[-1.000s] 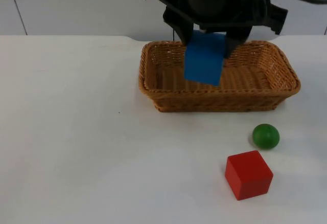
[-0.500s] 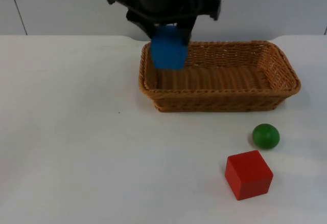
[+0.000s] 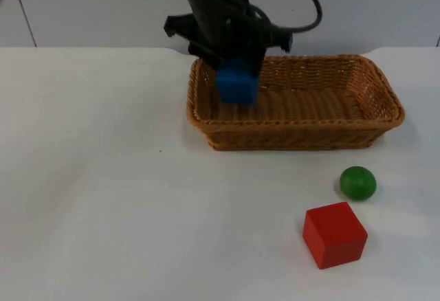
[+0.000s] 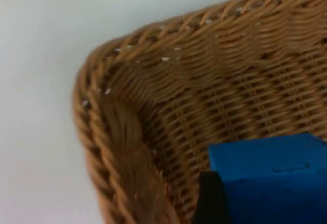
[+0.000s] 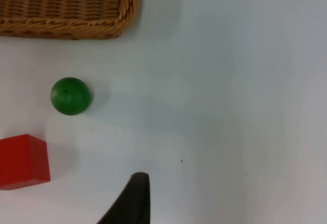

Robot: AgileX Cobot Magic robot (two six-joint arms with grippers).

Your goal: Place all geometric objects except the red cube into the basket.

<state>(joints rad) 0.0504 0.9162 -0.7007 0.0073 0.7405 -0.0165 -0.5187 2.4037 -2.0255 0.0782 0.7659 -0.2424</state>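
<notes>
The blue block (image 3: 237, 86) is held clamped by the left gripper (image 3: 234, 74) over the basket's (image 3: 297, 139) left end, where a release so near the rim could tip it out.

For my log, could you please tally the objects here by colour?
Blue: 1, cube in the left gripper, over the basket
Green: 1, ball
Red: 1, cube
Tan: 1, basket
Total: 4

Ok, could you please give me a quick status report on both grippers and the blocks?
Left gripper shut on blue cube, over basket left end. Right arm waiting. Green ball, red cube on table. Nothing in the way.
</notes>
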